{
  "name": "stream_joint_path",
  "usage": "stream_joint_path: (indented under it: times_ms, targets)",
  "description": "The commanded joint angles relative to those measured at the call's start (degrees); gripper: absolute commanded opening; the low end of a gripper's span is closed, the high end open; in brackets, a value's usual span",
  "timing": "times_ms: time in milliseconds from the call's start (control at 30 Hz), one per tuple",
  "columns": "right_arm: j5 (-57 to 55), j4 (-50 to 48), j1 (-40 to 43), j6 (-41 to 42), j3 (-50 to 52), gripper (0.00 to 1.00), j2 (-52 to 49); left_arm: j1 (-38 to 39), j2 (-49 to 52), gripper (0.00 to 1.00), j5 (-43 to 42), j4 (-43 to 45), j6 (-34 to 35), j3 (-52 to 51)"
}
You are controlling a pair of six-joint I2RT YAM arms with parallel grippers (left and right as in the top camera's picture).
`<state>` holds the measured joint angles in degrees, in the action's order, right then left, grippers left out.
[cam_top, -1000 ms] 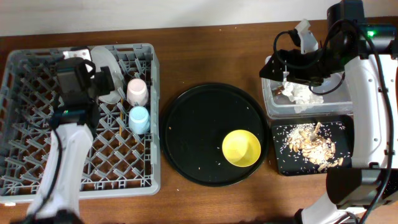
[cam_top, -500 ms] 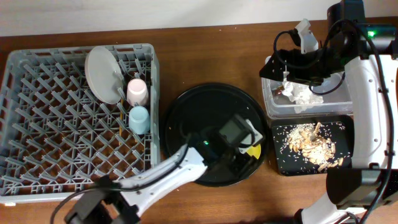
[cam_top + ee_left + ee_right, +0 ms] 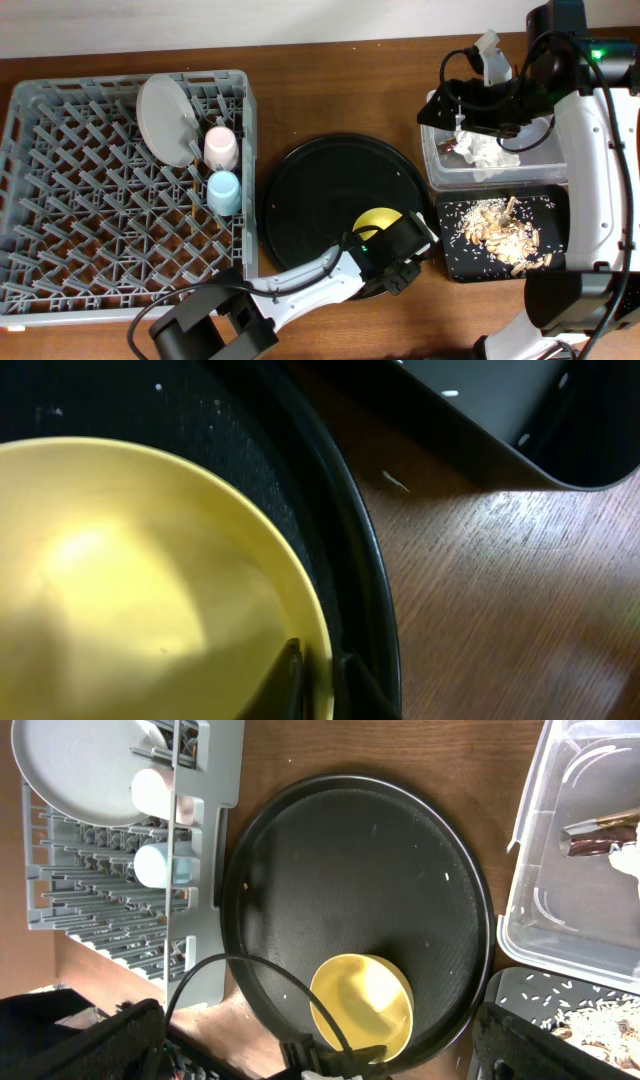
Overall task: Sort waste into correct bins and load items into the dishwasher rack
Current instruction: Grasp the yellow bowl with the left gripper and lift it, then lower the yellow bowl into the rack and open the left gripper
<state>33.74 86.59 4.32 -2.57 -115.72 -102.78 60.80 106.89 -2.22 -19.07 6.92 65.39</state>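
The left gripper (image 3: 318, 660) sat at the yellow bowl (image 3: 130, 590). Its jaws were narrow and astride the rim, one finger inside the wall and one outside. I could not tell whether they already pinched it. The bowl stood on the round black serving tray (image 3: 320, 190), close to its right edge, with bare counter (image 3: 500, 610) just beyond the lip.

Beside that lay the shallow black tray (image 3: 548, 205), strewn with food scraps (image 3: 500, 232). Behind it was the clear tub (image 3: 436, 170), holding the crumpled napkin (image 3: 487, 150). The right gripper (image 3: 447, 103) hovered over the tub, and its own wrist view showed its jaws wide apart and empty. Far to the left, the dishwasher rack (image 3: 60, 200) held the plate (image 3: 165, 115), the pink cup (image 3: 220, 148) and the blue cup (image 3: 224, 190).

The bowl looked like the last item to load. A rim pinch on a smooth wall may slip, so the jaws should probably seat deep and close firmly. The bowl should then rise straight up, clear of the serving tray's lip, before it travels. It would best go tilted between free pegs, away from the cups.

No brand, label or writing could be read anywhere.
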Motion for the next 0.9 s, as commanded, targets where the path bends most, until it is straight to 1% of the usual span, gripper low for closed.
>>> stream_joint_path:
  times_ms: [0, 67, 133, 200, 233, 267, 333, 367, 400, 433, 467, 500, 533, 567, 633, 700, 800, 867]
  targets:
    - [0.1, 0.0, 0.2, 0.0, -0.7, 0.99, 1.2, 0.2, 0.2, 0.0, 0.5, -0.1, -0.1, 0.2]
    - [0.1, 0.0, 0.2, 0.0, -0.7, 0.99, 1.2, 0.2, -0.3, 0.01, 0.5, 0.0, -0.1, 1.2]
    - [0.1, 0.0, 0.2, 0.0, -0.7, 0.99, 1.2, -0.4, -5.7, 0.0, 0.6, -2.5, -0.1, 5.2]
    - [0.1, 0.0, 0.2, 0.0, -0.7, 0.99, 1.2, -5.3, -15.5, 0.0, 0.5, -10.1, 0.3, 11.1]
    - [0.1, 0.0, 0.2, 0.0, -0.7, 0.99, 1.2, -11.5, -22.1, 0.0, -0.9, -16.0, 2.8, 13.9]
    - [0.1, 0.0, 0.2, 0.0, -0.7, 0.99, 1.2, -18.9, -27.6, 0.0, -8.3, -19.2, 2.9, 14.3]
    - [0.1, 0.0, 0.2, 0.0, -0.7, 0.99, 1.2, -35.8, -34.4, 0.0, -25.8, -25.2, 2.9, 14.3]
    - [0.1, 0.0, 0.2, 0.0, -0.7, 0.99, 1.2, -47.9, -35.9, 0.0, -37.5, -29.1, 2.8, 14.3]
    - [0.1, 0.0, 0.2, 0.0, -0.7, 0.99, 1.2, -58.3, -35.5, 0.0, -50.1, -33.1, 0.3, 14.3]
    - [0.1, 0.0, 0.2, 0.0, -0.7, 0.99, 1.2, -65.4, -34.6, 0.0, -60.8, -35.8, -4.0, 14.3]
    - [0.1, 0.0, 0.2, 0.0, -0.7, 0.99, 1.2, -72.2, -33.0, 0.0, -69.6, -39.2, -8.4, 14.3]
    - [0.1, 0.0, 0.2, 0.0, -0.7, 0.99, 1.2, -76.0, -31.6, 0.0, -73.0, -41.6, -11.1, 14.3]
    - [0.1, 0.0, 0.2, 0.0, -0.7, 0.99, 1.2, -78.8, -30.0, 0.0, -75.5, -44.8, -14.0, 14.2]
    - [0.1, 0.0, 0.2, 0.0, -0.7, 0.99, 1.2, -81.4, -27.5, 0.0, -78.2, -50.2, -19.5, 14.1]
    - [0.1, 0.0, 0.2, 0.0, -0.7, 0.99, 1.2, -83.4, -22.9, 0.0, -78.7, -56.6, -26.9, 13.9]
    - [0.1, 0.0, 0.2, 0.0, -0.7, 0.99, 1.2, -85.4, -19.4, 0.0, -79.7, -56.8, -28.3, 11.7]
    - [0.1, 0.0, 0.2, 0.0, -0.7, 0.99, 1.2, -90.2, -16.0, 0.0, -80.5, -56.0, -32.4, 2.8]
    - [0.1, 0.0, 0.2, 0.0, -0.7, 0.99, 1.2, -93.9, -15.2, 0.0, -80.3, -51.1, -32.3, -2.3]
